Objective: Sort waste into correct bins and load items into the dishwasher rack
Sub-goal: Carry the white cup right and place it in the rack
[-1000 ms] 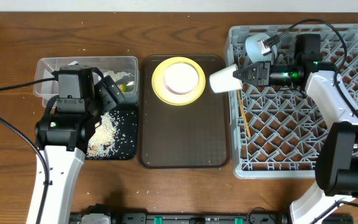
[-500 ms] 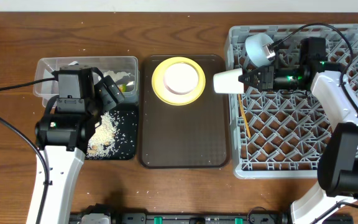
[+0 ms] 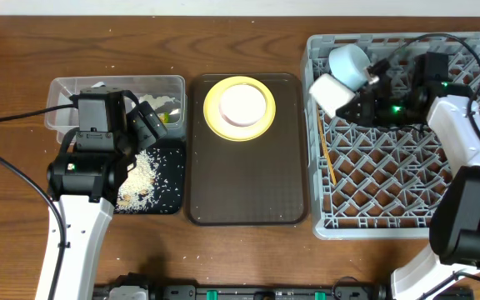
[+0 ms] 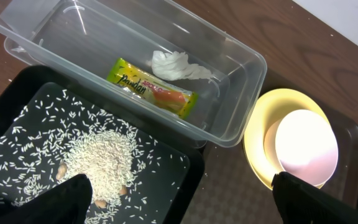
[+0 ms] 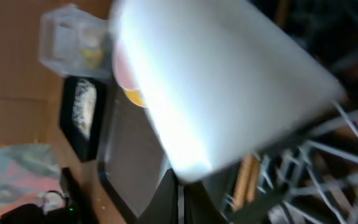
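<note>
Robot test bench staged for dish-sorting: wooden table [image 3: 23, 50], cabled left arm [image 3: 80, 187], dishwasher rack [image 3: 407, 192] beneath the right gripper [image 3: 347, 97].

White arm links [image 3: 77, 223], black joints [image 3: 90, 171], black cables [image 3: 11, 119]; left pincer [image 4: 188, 202] black.

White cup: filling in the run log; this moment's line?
right hand: shut on white cup | cup: over rack, beside blue bowl | left hand: open

Overhead looks straight down on the table [image 3: 223, 33]; both close, oblique wrist views share the yellow plate [image 4: 258, 140].
</note>
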`<state>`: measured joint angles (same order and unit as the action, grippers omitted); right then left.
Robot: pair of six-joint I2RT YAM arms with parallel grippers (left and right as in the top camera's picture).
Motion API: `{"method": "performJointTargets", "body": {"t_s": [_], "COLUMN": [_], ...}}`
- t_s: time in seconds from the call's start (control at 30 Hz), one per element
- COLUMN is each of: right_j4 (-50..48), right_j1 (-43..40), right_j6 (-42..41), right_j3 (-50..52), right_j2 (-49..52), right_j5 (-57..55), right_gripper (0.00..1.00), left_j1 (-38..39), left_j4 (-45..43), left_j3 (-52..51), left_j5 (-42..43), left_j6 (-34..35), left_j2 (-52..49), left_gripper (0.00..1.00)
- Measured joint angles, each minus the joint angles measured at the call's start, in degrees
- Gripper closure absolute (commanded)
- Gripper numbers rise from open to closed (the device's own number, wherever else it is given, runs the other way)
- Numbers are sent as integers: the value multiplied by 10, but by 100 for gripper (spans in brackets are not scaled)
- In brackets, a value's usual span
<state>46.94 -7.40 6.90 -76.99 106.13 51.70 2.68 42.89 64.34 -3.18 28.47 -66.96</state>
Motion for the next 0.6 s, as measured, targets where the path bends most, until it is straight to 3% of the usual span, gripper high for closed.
{"method": "performJointTargets", "body": {"t_s": [0.5, 0.6], "right_j4": [55, 64], "right_j1": [-2, -2], "right_j6": [10, 9], "right_j3": [3, 3], "right_j2": [3, 4], "right_j5": [-154, -179], "right_gripper": [99, 94], "left_j1": [0, 0], "left_j4": [0, 0], "left_j3": [0, 0], "left_j5": [0, 0], "left_j6": [0, 0], "left_j2": [0, 0], "left_gripper": [5, 5]}}
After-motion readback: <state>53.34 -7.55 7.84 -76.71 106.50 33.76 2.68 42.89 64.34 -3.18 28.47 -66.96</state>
